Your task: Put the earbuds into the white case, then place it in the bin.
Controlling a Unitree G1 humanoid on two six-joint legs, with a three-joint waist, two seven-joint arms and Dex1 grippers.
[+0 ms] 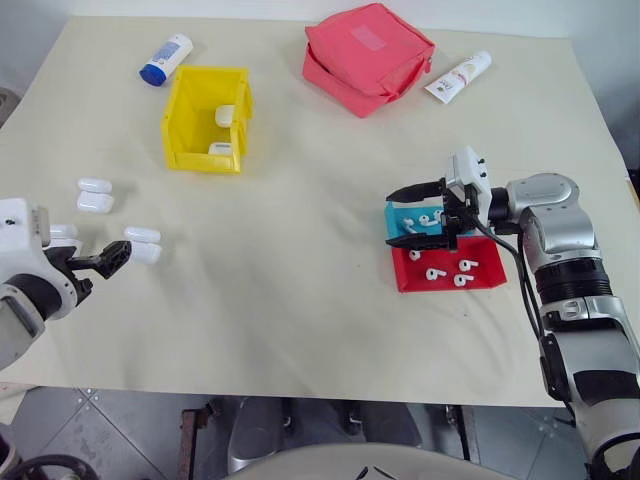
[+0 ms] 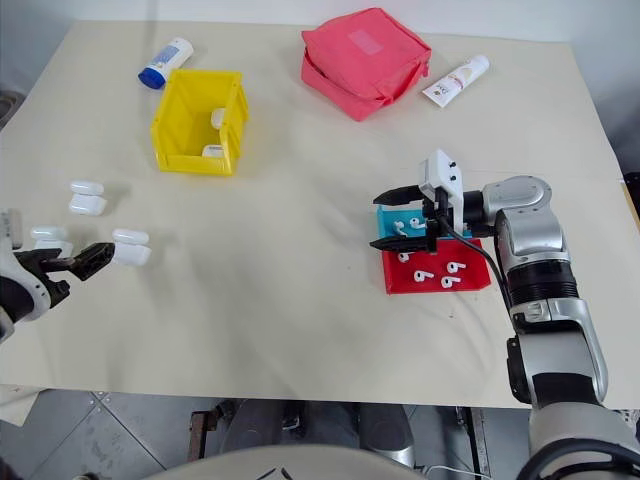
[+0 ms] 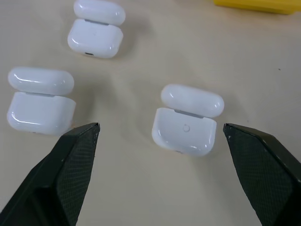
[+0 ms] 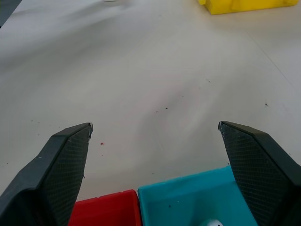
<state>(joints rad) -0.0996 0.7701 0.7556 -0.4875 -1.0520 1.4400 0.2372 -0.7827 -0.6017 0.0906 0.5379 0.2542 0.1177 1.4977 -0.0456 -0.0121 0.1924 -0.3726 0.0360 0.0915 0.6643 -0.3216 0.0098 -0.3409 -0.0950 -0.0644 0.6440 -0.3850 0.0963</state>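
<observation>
The table (image 1: 300,300) carries the bin (image 1: 205,120) toward its far left, with what look like two cases inside. The right gripper (image 1: 412,215) hangs spread wide over the blue tray (image 1: 398,215) and red tray (image 1: 450,283), where the earbuds (image 1: 448,270) lie. The left gripper (image 3: 160,141), empty, splays before the white case (image 3: 186,120), lid open.

beige surface (image 1: 300,300) carries the clutter. red fabric pouch (image 1: 368,56) far centre-right, closed. white tube (image 1: 459,77) just right of the pouch, lying flat, cap end toward the far side. white bottle with blue cap (image 1: 166,58) far left, lying down. red tray (image 1: 488,280) and blue tray (image 1: 394,216) side by side at right, blue one farther.
</observation>
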